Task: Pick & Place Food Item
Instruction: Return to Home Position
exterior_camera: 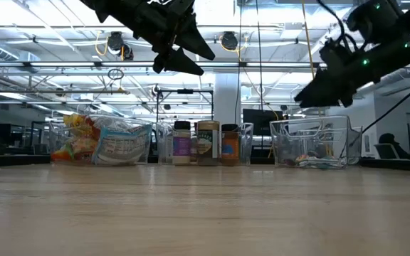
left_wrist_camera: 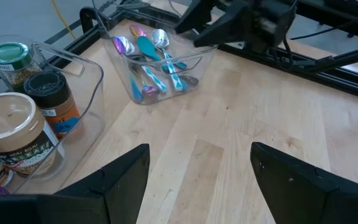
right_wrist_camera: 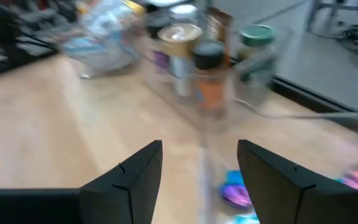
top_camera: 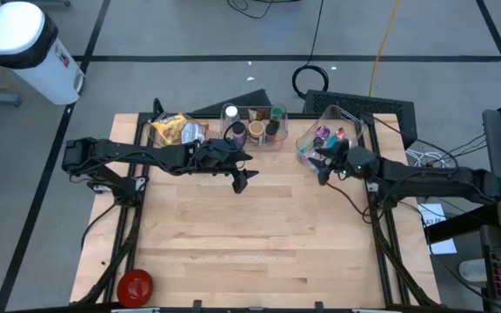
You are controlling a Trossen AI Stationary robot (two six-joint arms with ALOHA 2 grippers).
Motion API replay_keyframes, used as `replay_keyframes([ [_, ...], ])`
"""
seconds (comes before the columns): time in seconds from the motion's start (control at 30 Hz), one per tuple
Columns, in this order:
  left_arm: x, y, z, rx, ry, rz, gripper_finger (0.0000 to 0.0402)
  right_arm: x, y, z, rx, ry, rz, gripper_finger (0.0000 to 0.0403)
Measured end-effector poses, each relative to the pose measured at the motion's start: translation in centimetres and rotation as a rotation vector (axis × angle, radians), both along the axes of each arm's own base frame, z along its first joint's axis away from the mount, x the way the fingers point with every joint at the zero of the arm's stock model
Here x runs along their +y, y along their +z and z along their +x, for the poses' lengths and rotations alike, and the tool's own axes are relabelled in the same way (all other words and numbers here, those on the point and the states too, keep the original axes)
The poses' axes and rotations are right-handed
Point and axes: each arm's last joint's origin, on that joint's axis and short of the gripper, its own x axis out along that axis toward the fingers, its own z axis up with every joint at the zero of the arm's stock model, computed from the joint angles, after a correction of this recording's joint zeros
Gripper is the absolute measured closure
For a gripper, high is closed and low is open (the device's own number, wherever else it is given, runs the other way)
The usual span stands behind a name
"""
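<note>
Your left claw [top_camera: 241, 181] hangs wide and empty at the table's 12 o'clock. Right claw [top_camera: 322, 170] is wide too, above the spoon bin [top_camera: 306, 137] at 1 o'clock.

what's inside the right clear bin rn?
Right bin holds a pile of spoons: teal spoon, silver spoon, violet spoon on top. More lie underneath, overlapped, so the exact count is unclear.
</note>
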Motion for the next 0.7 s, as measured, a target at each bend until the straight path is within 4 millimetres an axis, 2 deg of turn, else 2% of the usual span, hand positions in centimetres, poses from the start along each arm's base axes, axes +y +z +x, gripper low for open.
replay_keyframes([
  [0.13,0.0,0.0,0.0,0.000,0.000,0.000,0.0117,1.3,1.0,0.7,-0.094,0.127,0.026,0.0208],
  [0.37,0.0,0.0,0.0,0.000,0.000,0.000,0.0117,4.6,3.4,1.2,-0.322,0.538,-0.012,0.0220],
  [0.47,0.0,0.0,0.0,0.000,0.000,0.000,0.0117,5.1,4.5,0.4,-0.350,0.558,-0.002,0.0228],
  [0.7,0.0,0.0,0.0,0.000,0.000,0.000,0.0117,5.1,5.8,-3.0,-0.286,0.543,0.050,0.0244],
])
